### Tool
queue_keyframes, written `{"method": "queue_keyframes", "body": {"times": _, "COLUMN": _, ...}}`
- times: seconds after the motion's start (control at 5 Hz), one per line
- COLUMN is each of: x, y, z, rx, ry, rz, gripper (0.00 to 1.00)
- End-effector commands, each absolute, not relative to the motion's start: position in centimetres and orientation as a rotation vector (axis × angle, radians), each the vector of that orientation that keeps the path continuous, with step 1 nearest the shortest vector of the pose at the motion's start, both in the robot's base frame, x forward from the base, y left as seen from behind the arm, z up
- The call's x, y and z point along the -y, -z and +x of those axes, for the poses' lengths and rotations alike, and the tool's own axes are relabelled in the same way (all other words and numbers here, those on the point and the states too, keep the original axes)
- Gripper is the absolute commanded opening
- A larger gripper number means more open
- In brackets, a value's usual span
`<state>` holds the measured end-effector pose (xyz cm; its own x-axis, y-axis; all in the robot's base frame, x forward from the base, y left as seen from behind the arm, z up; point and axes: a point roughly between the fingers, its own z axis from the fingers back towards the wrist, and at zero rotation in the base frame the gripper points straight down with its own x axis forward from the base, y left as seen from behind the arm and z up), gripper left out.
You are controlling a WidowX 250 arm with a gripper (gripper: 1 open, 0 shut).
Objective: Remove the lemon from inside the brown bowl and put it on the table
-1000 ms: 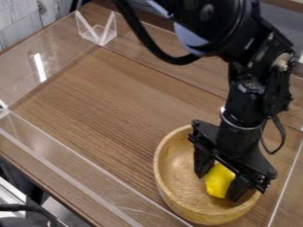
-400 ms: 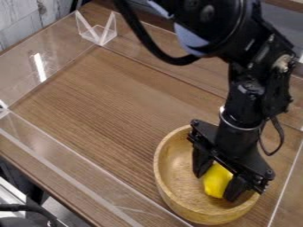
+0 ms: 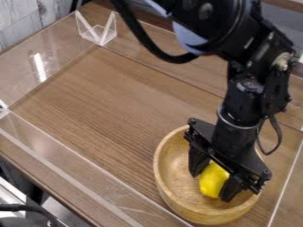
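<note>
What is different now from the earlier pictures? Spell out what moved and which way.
The lemon has moved slightly left in the picture, and the gripper over it has shifted a little too, its fingers still around the lemon. I see no letting go. The brown bowl and the table stayed as they were, and the lemon is still inside the bowl.

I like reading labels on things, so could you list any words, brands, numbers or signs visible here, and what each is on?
I can't read any text here.
The robot's gripper, the lemon and the brown bowl show no readable lettering.
If anything is printed elsewhere, it is too small or blurred to make out.
</note>
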<state>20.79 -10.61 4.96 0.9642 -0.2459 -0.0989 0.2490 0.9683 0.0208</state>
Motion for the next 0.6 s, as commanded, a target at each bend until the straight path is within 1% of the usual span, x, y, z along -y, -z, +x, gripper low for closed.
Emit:
{"method": "queue_keyframes", "body": {"times": 0.0, "x": 10.6, "y": -7.2, "z": 21.9, "rx": -0.034, "ry": 0.24, "rz": 0.016, "gripper": 0.0}}
{"method": "queue_keyframes", "body": {"times": 0.2, "x": 10.4, "y": -8.1, "z": 22.0, "rx": -0.032, "ry": 0.236, "rz": 0.02, "gripper": 0.0}}
{"method": "queue_keyframes", "body": {"times": 0.4, "x": 10.0, "y": -9.9, "z": 22.2, "rx": -0.021, "ry": 0.223, "rz": 0.027, "gripper": 0.0}}
